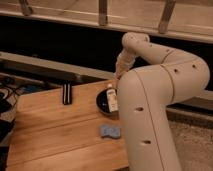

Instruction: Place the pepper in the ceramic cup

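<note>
My gripper hangs at the end of the white arm, over the far edge of the wooden table. No pepper shows at its tip, held above the table. The dark ceramic cup sits just below and in front of the gripper. A white bottle lies in the cup's right side and hides part of it.
A blue sponge lies on the table in front of the cup. A dark striped object lies at the back left. My own white arm covers the table's right side. A dark wall and rail run behind.
</note>
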Robot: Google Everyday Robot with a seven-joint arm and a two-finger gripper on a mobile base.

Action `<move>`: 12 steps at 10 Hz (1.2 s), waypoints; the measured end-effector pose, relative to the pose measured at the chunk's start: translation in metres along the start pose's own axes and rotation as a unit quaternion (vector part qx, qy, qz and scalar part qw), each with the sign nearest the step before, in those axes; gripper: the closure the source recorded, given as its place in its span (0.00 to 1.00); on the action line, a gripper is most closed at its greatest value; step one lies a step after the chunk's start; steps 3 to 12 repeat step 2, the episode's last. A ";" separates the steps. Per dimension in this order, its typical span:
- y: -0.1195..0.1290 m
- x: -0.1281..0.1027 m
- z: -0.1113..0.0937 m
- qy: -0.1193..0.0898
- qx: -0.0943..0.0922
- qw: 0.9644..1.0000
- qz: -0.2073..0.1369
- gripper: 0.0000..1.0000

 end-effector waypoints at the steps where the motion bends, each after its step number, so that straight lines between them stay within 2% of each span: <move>1: 0.002 0.011 -0.006 0.002 -0.001 1.000 -0.009 0.98; 2: 0.001 0.020 -0.007 0.004 -0.001 1.000 -0.016 0.98; 12: 0.001 0.020 -0.007 0.004 -0.001 1.000 -0.016 0.98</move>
